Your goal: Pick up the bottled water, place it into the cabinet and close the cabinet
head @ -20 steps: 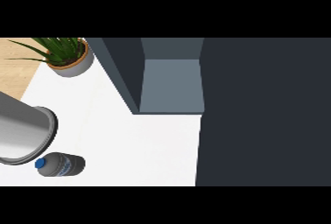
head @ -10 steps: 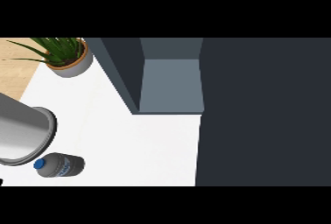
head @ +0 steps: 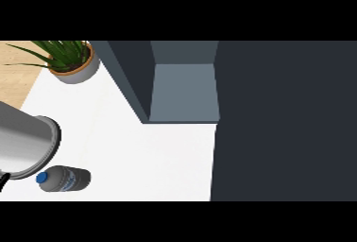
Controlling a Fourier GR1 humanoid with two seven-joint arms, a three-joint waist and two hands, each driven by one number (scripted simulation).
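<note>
The bottled water (head: 65,179) stands on the white counter (head: 146,160) at the lower left, seen from above with its blue cap toward the left. The cabinet (head: 182,90) is open at the top middle, and its grey inside shows nothing in it. Its dark door (head: 286,123) fills the right side of the view. A big grey cylinder stands at the left edge, just above the bottle. Only a thin black sliver of the left hand (head: 4,181) shows beside the bottle's cap. My right hand is out of view.
A potted plant (head: 71,60) in a grey pot stands at the counter's back left, beside the cabinet's left wall. A strip of wooden surface (head: 17,75) lies beyond the counter's left edge.
A black sliver of the left hand has come into view at the left edge next to the bottle. The bottle, cabinet and grey cylinder look unmoved.
</note>
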